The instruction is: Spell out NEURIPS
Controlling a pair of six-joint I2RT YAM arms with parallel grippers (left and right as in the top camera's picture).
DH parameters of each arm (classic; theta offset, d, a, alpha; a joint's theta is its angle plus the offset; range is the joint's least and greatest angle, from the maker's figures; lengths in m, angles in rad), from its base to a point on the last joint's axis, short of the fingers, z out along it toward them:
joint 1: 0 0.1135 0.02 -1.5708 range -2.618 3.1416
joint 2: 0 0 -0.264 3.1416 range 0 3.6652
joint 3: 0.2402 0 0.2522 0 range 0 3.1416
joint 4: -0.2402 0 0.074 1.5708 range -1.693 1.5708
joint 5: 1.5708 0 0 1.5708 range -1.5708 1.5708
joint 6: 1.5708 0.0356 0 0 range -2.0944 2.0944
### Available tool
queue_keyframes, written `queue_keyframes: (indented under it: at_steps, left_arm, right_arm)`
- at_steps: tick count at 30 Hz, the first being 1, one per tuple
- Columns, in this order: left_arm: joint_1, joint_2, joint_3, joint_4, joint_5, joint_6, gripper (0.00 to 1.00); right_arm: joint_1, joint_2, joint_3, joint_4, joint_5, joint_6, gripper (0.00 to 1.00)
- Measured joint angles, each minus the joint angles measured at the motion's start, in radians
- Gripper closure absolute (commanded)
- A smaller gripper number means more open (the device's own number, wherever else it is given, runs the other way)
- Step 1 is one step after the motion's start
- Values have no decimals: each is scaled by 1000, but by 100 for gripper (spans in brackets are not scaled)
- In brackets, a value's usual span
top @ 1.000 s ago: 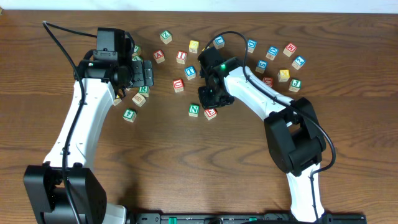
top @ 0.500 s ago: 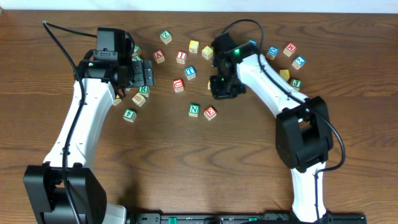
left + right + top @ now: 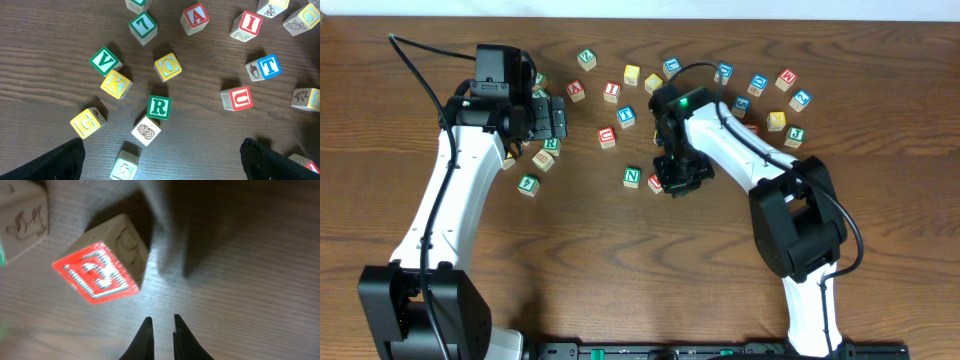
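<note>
A green-framed N cube [image 3: 632,177] and a red-framed E cube [image 3: 656,183] sit side by side at mid-table. My right gripper [image 3: 673,183] hovers just right of the E, partly covering it from overhead. In the right wrist view the red E cube [image 3: 102,262] lies ahead and left of my right gripper [image 3: 161,325], whose jaws are shut on nothing. My left gripper [image 3: 160,170] is wide open above the green R cube [image 3: 159,107], with the red U cube [image 3: 239,98] to the right and the red I cube [image 3: 248,23] farther back.
Around the R lie other cubes: green V [image 3: 105,60], yellow K [image 3: 116,83], yellow G [image 3: 87,121], a pineapple cube [image 3: 146,131], red A [image 3: 196,16] and blue T [image 3: 265,67]. Several more cubes are scattered at the back right [image 3: 776,120].
My right arm swung up toward the back cubes, then came back down beside the E cube. No cube has visibly shifted. The left arm has stayed still.
</note>
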Motion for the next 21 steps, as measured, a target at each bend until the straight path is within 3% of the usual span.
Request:
queue_keyframes:
  at_steps: [21]
  left_arm:
    - [0,0,0,0,0,0,2]
  right_arm:
    - [53,0,0,81,0,-7,87]
